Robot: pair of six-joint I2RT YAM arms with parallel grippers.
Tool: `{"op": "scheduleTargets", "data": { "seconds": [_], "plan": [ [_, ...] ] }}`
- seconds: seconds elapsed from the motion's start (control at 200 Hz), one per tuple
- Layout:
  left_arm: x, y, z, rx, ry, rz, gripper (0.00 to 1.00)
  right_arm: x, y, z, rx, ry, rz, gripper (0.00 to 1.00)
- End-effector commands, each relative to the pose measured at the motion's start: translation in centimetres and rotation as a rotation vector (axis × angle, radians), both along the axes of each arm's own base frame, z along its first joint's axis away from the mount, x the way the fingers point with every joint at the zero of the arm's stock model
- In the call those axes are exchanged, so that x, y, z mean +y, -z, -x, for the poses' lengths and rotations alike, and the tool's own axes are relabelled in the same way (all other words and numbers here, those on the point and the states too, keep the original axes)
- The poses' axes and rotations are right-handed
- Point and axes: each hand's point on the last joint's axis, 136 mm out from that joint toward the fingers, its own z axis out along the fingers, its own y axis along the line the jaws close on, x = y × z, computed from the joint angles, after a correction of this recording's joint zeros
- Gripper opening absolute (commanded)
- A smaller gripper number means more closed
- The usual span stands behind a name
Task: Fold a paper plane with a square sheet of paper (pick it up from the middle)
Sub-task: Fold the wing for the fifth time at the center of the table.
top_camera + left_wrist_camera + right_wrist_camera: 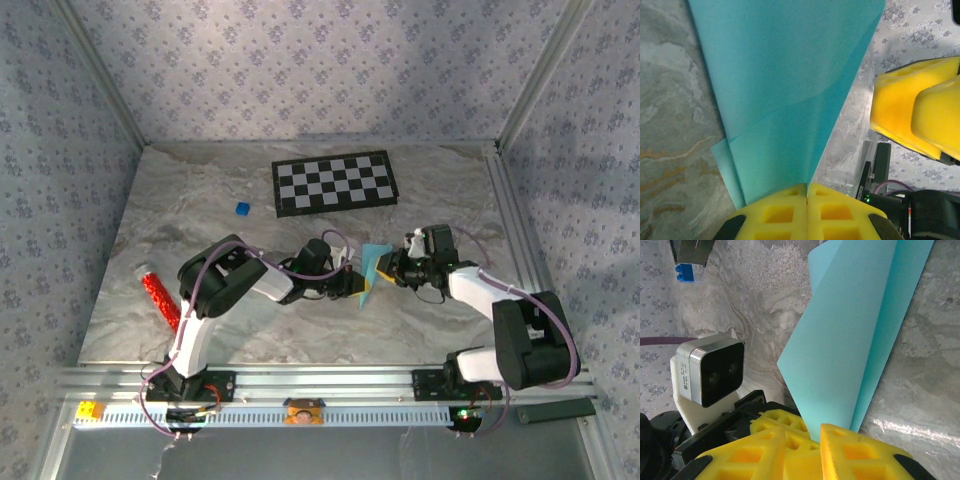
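The square sheet of paper (pixel 372 270) is light blue, folded into overlapping layers, and held up off the table between the two arms. My left gripper (pixel 807 192) is shut on the sheet's (pixel 785 75) lower folded edge, its yellow pads pressed together. My right gripper (pixel 805 434) is open, with a gap between its yellow fingers. The edge of the paper (pixel 850 330) runs into that gap beside the right-hand finger (pixel 860 450). In the top view the left gripper (pixel 355 283) and right gripper (pixel 386 268) meet at the paper. The right gripper's fingers (pixel 910 115) appear in the left wrist view.
A black-and-white checkerboard (pixel 335 182) lies at the back of the marble table. A tiny dark-blue cube (pixel 241 208) sits left of it. A red tube (pixel 160 297) lies near the left arm. Metal frame posts and patterned walls bound the table.
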Motion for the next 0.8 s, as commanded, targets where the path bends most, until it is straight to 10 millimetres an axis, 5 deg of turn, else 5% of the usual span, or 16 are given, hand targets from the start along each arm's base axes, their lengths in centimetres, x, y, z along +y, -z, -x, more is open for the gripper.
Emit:
{"op": "scheduleTargets", "data": {
  "seconds": [0.0,0.2,0.795],
  "plan": [
    [0.0,0.2,-0.1,0.023,-0.012,0.027,0.0,0.5,0.0,0.0,-0.007,-0.026,-0.027,0.22],
    [0.1,0.3,-0.3,0.048,-0.041,0.056,0.0,0.9,0.2,-0.4,-0.012,-0.037,-0.042,0.12],
    [0.8,1.5,-0.1,0.108,-0.086,0.022,0.0,1.2,0.9,-1.9,-0.01,-0.051,-0.071,0.09]
  ]
}}
